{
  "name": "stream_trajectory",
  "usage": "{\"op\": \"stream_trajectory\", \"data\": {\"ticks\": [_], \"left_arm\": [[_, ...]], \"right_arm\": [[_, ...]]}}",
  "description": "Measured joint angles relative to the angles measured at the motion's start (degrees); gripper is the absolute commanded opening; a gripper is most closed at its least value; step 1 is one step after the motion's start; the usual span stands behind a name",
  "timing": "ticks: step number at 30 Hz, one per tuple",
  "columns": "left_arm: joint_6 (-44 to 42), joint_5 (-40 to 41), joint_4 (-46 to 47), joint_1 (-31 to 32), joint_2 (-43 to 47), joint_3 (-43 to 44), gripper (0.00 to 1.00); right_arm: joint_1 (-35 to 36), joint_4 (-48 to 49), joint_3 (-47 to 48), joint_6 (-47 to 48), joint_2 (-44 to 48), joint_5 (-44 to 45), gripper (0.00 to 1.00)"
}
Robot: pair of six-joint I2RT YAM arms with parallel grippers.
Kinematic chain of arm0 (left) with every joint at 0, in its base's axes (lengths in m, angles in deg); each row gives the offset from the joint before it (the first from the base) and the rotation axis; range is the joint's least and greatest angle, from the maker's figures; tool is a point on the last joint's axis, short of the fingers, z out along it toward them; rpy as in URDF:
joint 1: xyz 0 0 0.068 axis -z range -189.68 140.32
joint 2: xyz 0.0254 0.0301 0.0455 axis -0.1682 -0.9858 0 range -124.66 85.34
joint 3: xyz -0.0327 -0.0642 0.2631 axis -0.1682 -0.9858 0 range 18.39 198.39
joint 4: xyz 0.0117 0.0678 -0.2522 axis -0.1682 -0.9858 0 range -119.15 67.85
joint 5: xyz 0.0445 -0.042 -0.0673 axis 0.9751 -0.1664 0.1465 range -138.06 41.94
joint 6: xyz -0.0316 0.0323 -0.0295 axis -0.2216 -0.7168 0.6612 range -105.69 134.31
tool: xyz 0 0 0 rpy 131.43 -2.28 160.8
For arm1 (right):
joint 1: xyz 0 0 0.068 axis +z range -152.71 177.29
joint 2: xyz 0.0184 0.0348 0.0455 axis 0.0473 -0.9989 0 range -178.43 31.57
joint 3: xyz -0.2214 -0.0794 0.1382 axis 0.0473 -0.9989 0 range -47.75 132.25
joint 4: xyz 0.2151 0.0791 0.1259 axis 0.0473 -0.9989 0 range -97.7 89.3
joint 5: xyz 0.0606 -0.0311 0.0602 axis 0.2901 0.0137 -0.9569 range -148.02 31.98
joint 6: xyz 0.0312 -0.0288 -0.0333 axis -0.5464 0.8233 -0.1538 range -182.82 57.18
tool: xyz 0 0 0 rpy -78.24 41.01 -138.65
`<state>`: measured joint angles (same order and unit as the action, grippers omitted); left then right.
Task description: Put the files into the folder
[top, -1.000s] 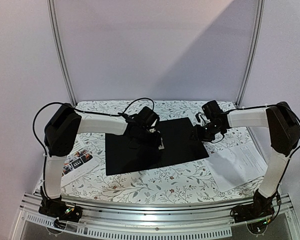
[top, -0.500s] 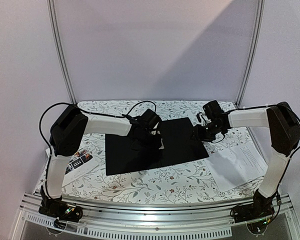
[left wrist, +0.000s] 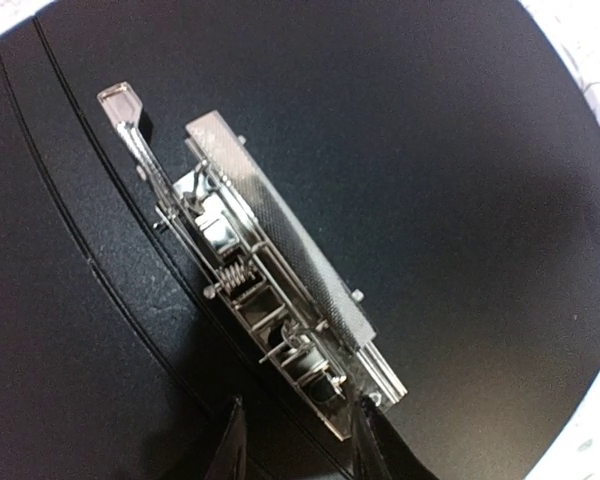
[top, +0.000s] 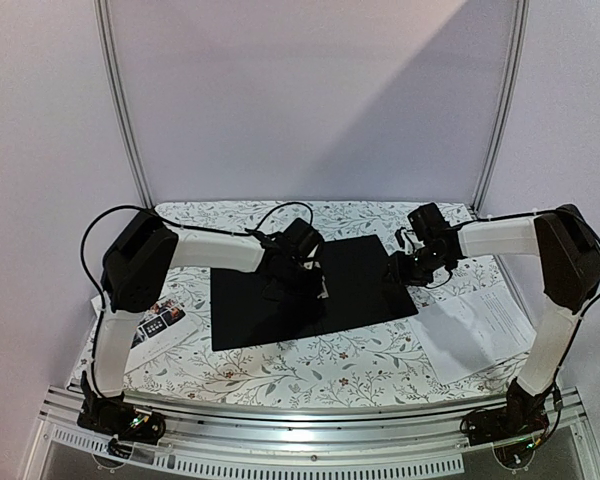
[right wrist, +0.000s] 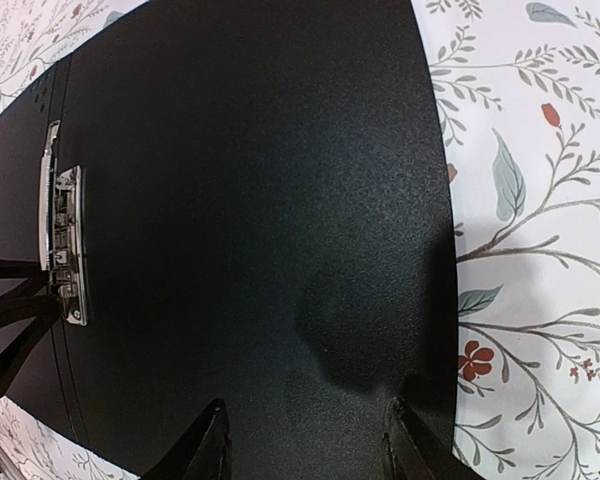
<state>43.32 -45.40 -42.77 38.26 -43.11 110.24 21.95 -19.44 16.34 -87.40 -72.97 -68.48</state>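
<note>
The folder [top: 355,285] lies open on the table, black inside up, with its metal clip [left wrist: 270,270] near the spine. My left gripper [left wrist: 298,440] hangs low over the clip's near end. Its jaws stand part-way apart: the right finger [left wrist: 375,445] touches the clip's end and the left finger [left wrist: 230,445] is clear of it. My right gripper [right wrist: 310,440] is open just above the folder's right half [right wrist: 260,200], near its edge, with nothing between the fingers. White files [top: 475,325] lie right of the folder, and a photo leaflet [top: 155,322] lies at the left.
A floral cloth [top: 310,365] covers the table. A white wall with two metal posts [top: 125,110] stands behind it. The aluminium rail [top: 310,425] with both arm bases runs along the near edge.
The left gripper's jaws have narrowed around the clip's end, and the left arm's elbow has shifted slightly right. The right arm has hardly moved.
</note>
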Motion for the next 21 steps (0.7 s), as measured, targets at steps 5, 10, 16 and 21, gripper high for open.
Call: {"op": "stream_trajectory", "data": {"ticks": [5, 10, 16, 21], "left_arm": [[0.1, 0.5, 0.2, 0.0, -0.2, 0.2, 0.29], [0.0, 2.3, 0.0, 0.0, -0.3, 0.2, 0.27], [-0.3, 3.6, 0.1, 0.2, -0.6, 0.4, 0.26], [-0.5, 4.7, 0.2, 0.6, -0.8, 0.6, 0.2]], "right_arm": [[0.0, 0.3, 0.0, 0.0, 0.2, -0.4, 0.5], [-0.1, 0.4, -0.1, 0.0, 0.2, -0.4, 0.5], [-0.1, 0.4, -0.2, 0.0, 0.2, -0.6, 0.5], [-0.1, 0.8, -0.2, -0.2, 0.2, -0.7, 0.5]]}}
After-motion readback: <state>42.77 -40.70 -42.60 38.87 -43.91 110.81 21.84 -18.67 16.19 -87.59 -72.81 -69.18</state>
